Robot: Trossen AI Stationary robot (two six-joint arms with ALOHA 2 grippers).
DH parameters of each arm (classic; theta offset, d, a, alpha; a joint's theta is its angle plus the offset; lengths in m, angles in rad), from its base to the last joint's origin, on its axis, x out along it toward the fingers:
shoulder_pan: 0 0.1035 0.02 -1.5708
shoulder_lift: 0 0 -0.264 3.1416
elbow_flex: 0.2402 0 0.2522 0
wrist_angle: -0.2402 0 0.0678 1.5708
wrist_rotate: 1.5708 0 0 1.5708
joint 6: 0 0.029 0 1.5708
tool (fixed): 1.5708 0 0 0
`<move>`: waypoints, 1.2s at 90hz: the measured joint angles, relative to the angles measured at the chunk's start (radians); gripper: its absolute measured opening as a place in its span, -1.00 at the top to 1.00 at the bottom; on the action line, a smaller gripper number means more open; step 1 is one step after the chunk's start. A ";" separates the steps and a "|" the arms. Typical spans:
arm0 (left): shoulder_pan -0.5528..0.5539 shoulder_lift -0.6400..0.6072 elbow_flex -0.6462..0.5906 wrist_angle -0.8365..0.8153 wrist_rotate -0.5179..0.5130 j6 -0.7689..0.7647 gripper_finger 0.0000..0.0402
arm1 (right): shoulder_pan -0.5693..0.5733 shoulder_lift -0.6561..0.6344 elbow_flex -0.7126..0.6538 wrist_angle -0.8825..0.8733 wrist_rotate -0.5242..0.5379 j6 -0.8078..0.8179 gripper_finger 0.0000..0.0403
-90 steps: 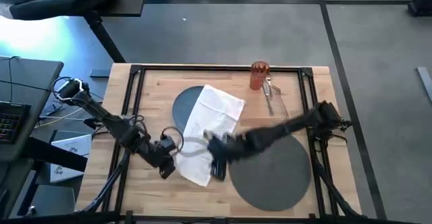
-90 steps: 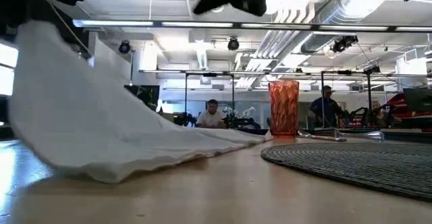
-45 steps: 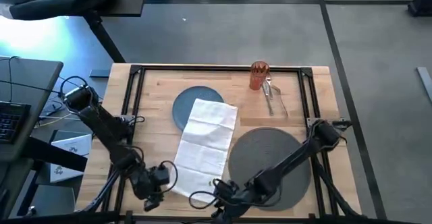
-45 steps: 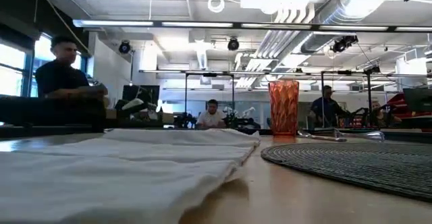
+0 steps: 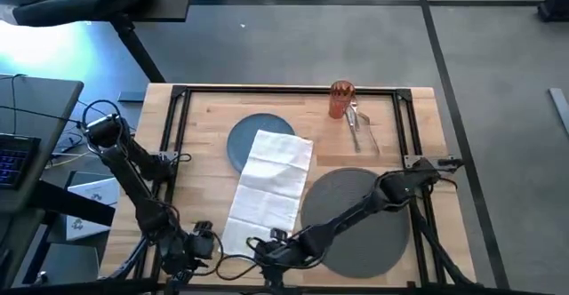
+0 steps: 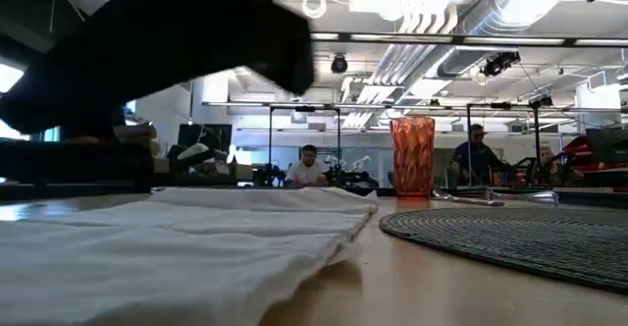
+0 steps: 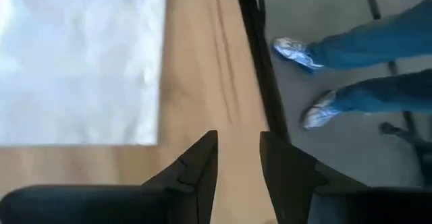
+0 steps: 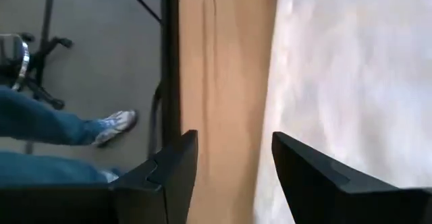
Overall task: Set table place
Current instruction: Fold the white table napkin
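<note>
The left jaws [image 7: 237,158] stand slightly parted with nothing between them, positioned over bare wood at the near edge of the counter [image 5: 200,117], just beside the near-left corner of the white napkin [image 5: 268,187]. The right jaws [image 8: 233,158] stand wider apart, also empty, over the same near edge, with one finger [image 8: 305,170] above the napkin's border and the other above bare wood beside the black rail. In the high view the left jaws [image 5: 197,241] and right jaws [image 5: 267,247] lie close together at the near edge, one to each side of the napkin's near end. The napkin lies flat and unfolded lengthwise, running from the near edge toward the centre of the counter; its far end overlaps the blue plate [image 5: 247,135], which sits left of centre toward the far edge. The dark grey mat [image 5: 364,215] lies in the near-right quarter, just beside the napkin, with the right arm crossing above it. The orange tumbler [image 5: 341,99] stands upright near the far edge, right of centre, with the silver cutlery [image 5: 357,128] lying just beside it. A person's legs in blue jeans [image 7: 378,69] and light shoes show on the floor beyond the counter's near edge.
</note>
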 joint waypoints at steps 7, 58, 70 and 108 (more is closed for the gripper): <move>0.006 0.010 0.000 -0.001 0.012 -0.009 0.50 | -0.004 0.043 0.043 -0.060 0.027 -0.016 0.17; -0.006 0.024 0.001 0.005 -0.243 0.164 0.50 | 0.004 0.082 0.241 -0.386 0.003 0.299 0.99; 0.007 0.082 0.001 0.108 -0.306 0.369 0.49 | -0.005 0.063 0.235 -0.384 -0.004 0.337 0.99; 0.045 0.319 0.004 0.223 -0.140 0.359 0.49 | 0.021 0.053 0.244 -0.412 -0.092 0.441 0.99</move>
